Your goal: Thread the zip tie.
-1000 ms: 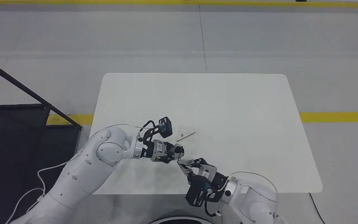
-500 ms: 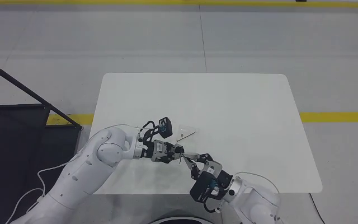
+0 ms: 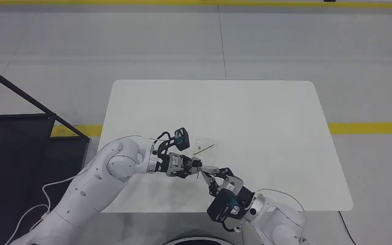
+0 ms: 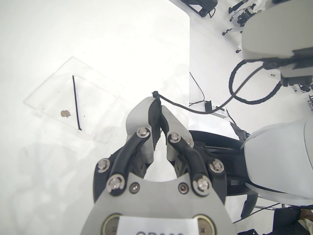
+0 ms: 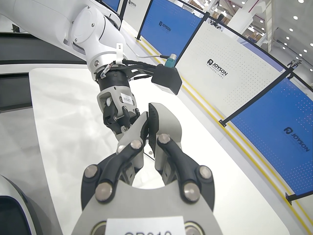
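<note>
The right fingers (image 5: 168,123) have slid slightly rightward, pinched on the tail of the zip tie (image 4: 171,102), which stretches leftward to the left fingers (image 4: 139,116) clamped beside its head, above the near surface (image 3: 275,122).

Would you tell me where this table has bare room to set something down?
Bare: the far half of the table, up to its far edge, and its right side. Crowded: the front left, where the clear tray, the left gripper holding the zip tie and the right gripper sit close together.
</note>
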